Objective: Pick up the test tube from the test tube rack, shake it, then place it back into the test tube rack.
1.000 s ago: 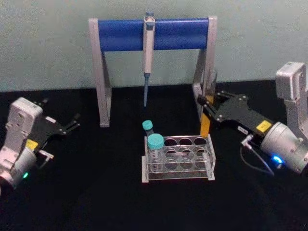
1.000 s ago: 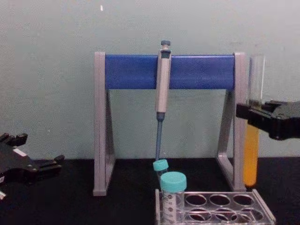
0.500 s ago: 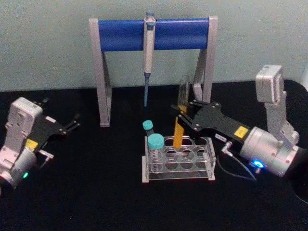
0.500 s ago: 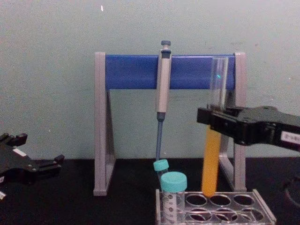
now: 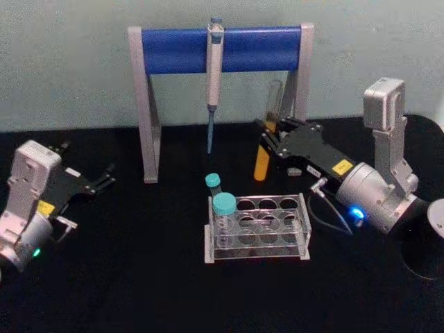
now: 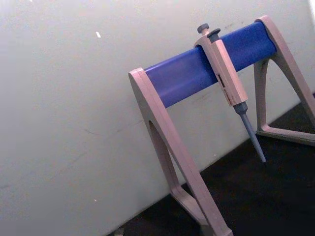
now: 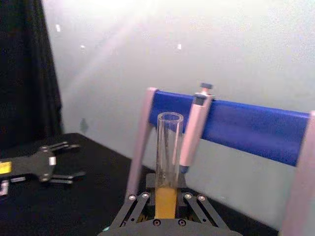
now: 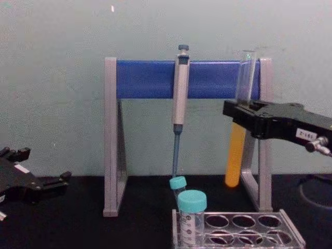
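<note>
The test tube (image 5: 262,161), clear glass with orange-yellow liquid in its lower half, hangs slightly tilted in the air behind the test tube rack (image 5: 304,220). My right gripper (image 5: 268,136) is shut on its middle. In the chest view the test tube (image 8: 235,155) is clamped by the right gripper (image 8: 241,111), its round bottom well above the test tube rack (image 8: 293,234). The right wrist view shows the test tube (image 7: 168,147) standing up between the fingers. My left gripper (image 5: 105,177) rests open at the far left of the table, holding nothing.
Two teal-capped tubes (image 5: 223,205) stand in the rack's left column. Behind the rack stands a grey stand with a blue crossbar (image 5: 222,50), and a pipette (image 5: 214,76) hangs from it. The held tube is close to the stand's right leg (image 8: 264,135).
The right gripper swung the tube left from beside the stand's right leg to just over the rack, then lifted it up and back. The left arm stayed still.
</note>
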Robot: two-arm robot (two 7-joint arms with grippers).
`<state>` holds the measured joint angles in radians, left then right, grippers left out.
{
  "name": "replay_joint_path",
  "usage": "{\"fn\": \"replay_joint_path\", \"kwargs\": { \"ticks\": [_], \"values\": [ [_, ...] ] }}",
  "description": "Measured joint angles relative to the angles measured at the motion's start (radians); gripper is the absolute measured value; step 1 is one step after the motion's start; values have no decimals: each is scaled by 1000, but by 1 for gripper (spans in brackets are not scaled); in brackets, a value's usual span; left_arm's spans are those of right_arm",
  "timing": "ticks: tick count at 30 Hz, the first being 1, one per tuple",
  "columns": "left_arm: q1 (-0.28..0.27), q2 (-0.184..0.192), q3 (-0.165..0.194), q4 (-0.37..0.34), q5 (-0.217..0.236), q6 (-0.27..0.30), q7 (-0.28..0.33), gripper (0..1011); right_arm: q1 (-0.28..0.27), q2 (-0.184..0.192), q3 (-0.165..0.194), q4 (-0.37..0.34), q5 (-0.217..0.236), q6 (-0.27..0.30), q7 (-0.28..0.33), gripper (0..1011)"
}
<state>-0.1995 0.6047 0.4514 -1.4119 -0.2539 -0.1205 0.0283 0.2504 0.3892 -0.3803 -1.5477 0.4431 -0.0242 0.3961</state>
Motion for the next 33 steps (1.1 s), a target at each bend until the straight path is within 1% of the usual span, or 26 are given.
{"fn": "replay_joint_path", "kwargs": {
  "ticks": [4,12,33],
  "values": [
    [0,0,0,0,0,0,0,1002,-3,-6,13,4,-14,1,-16,230],
    [0,0,0,0,0,0,0,1001,-11,-13,30,5,-28,6,-19,230],
    [0,0,0,0,0,0,0,1002,-16,-24,40,3,-37,15,-7,230]
  ]
}}
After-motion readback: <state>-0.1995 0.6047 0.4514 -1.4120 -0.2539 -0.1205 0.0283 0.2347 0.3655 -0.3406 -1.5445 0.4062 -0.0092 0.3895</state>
